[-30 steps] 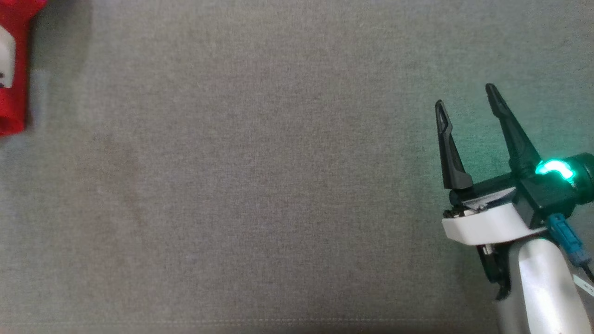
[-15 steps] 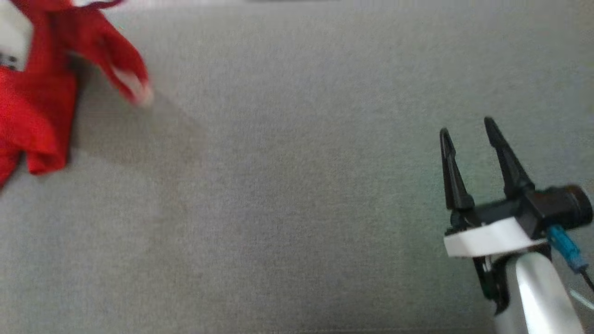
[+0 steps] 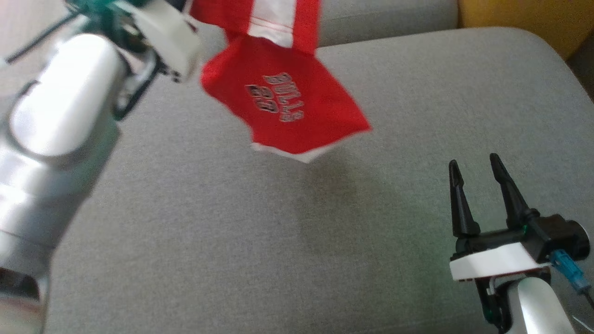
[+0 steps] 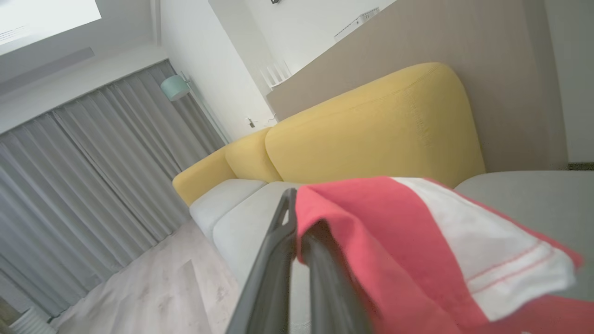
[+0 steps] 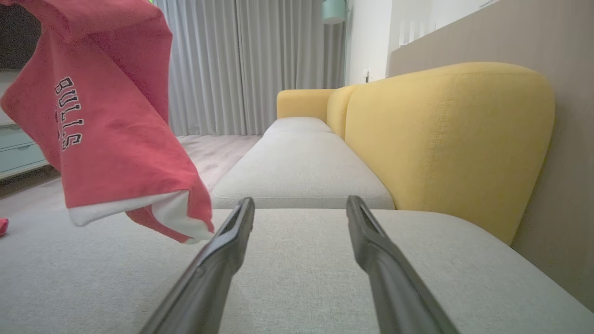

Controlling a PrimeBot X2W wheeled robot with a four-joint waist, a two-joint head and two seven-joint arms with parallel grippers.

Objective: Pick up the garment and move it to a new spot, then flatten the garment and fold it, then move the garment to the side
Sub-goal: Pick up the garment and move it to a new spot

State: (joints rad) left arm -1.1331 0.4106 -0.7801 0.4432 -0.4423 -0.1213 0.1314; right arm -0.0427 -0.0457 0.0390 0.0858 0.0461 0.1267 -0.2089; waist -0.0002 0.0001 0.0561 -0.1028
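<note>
Since a second ago the head camera has swung up, so don't read the whole shift as cloth travel. Even so, the garment (image 3: 283, 106) has gone from a red scrap at the far left edge to hanging free at the upper middle of the frame. Your left forearm (image 3: 60, 102) now runs up the left side of the head view.

The left gripper (image 4: 297, 222) is clenched on a fold of the garment near its white stripe, with the red cloth draped over one finger in the left wrist view. The rest hangs off the grey cushion (image 3: 232, 260), white hem lowest and lettering facing the head camera. The right gripper (image 3: 473, 160) is spread wide and holds nothing. It sits at the lower right of the head view, well apart from the cloth.

You are mid-carry, so choose the landing spot now. The bare stretch of cushion at the centre and lower centre of the head view looks best.

- Bring the cloth down slowly so the white hem touches first.
- Draw the left hand away from the hem as you lower, so the fabric lays out instead of piling.
- Hold the grip until most of the cloth rests on the cushion, since one pinch carries all of it.
- Keep the right gripper low and to the side until the cloth has settled.
- Stay away from the yellow backrest (image 5: 445, 139) and the cushion's far edge.
</note>
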